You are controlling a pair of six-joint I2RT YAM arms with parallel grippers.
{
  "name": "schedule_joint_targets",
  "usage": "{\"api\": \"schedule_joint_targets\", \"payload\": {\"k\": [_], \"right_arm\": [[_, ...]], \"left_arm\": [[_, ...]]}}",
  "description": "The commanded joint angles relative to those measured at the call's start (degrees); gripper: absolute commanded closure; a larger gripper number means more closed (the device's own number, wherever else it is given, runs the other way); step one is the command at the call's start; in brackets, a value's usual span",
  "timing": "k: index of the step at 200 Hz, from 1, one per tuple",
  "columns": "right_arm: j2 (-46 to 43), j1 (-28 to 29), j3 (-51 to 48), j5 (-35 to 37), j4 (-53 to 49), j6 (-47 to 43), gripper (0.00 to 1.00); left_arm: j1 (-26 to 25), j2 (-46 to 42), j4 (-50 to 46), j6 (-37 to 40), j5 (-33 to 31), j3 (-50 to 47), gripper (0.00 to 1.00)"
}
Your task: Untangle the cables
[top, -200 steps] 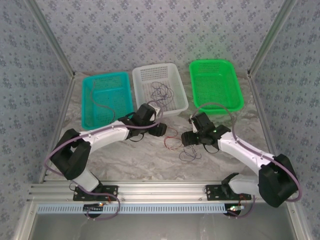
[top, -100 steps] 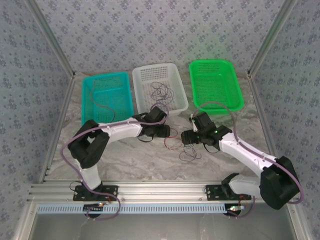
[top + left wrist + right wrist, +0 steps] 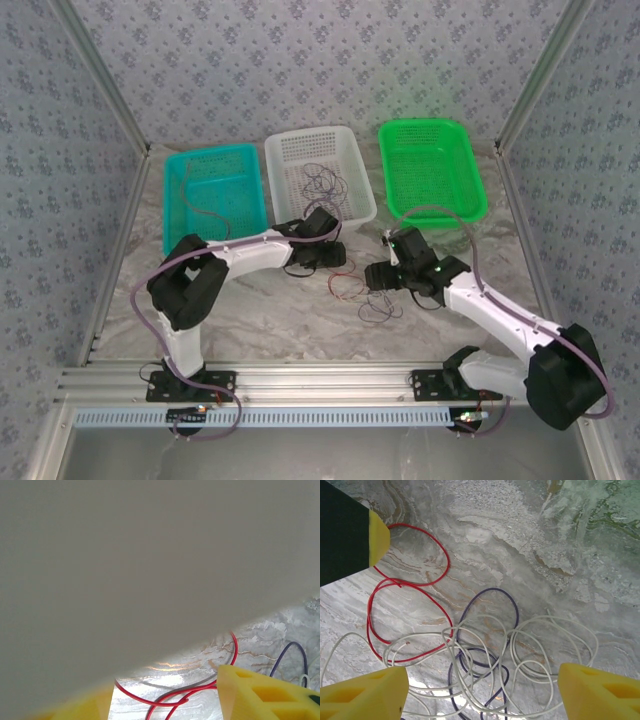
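Right wrist cam has the cables [image 3: 470,650] dead centre: a loose tangle lying flat on the marbled surface [image 3: 520,540]. The red cable [image 3: 395,582] loops off to the left, the purple cable [image 3: 492,589] curls through the middle, and the white cable [image 3: 470,680] sprawls across both. Honestly can't tell which strand is on top at most crossings. — kez

Yep. The right hand [image 3: 482,692] hangs at a tilt over the pile, spread wide, one yellow fingertip [image 3: 365,692] on each side of it, gripping nothing. The left hand [image 3: 165,700] is spread apart too. On its own wrist cam a red loop lies on the surface between its fingers, not pinched. Most of that view is a grey blur and I can't tell what it is. One of its fingers [image 3: 377,537] also pokes into the top-left of the right wrist shot, just beside the upper red loop. — moss

And from the top cam? — kez

The tangle sits in the middle of the surface between the two hands, on the near side of the white basket [image 3: 300,150]. The teal basket [image 3: 235,175] is to its left and the green basket [image 3: 430,170] to its right. There are thin dark loops in the white one and a wire in the teal one. — moss
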Motion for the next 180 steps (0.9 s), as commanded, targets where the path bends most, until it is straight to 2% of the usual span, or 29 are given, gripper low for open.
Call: {"api": "schedule_joint_targets", "payload": {"k": [1, 54, 89, 135, 180], "right_arm": [[-1.7, -0.6, -1.2, 1.3, -0.5, -0.3, 0.19], [-3.0, -1.3, -1.2, 1.9, -2.6, -0.6, 0.18], [-3.2, -1.6, -2.2, 0.8, -1.0, -0.4, 0.18], [-2.6, -1.8, -2.1, 0.4, -0.2, -0.4, 0.18], [-2.5, -1.9, -2.8, 0.5, 0.6, 0.1, 0.18]], "left_arm": [[-0.5, 2.5, -5.1, -2.7, 1.4, -2.7, 0.45], [-2.0, 2.7, -8.9, -2.4, 1.4, -2.6, 0.47], [-3.0, -1.2, -8.9, -3.6, -2.5, -5.2, 0.47], [-3.1, -2.7, -11.8, -1.1, -5.3, 0.0, 0.44], [-3.1, -3.5, -12.1, -0.8, -6.7, 0.7, 0.42]]}}
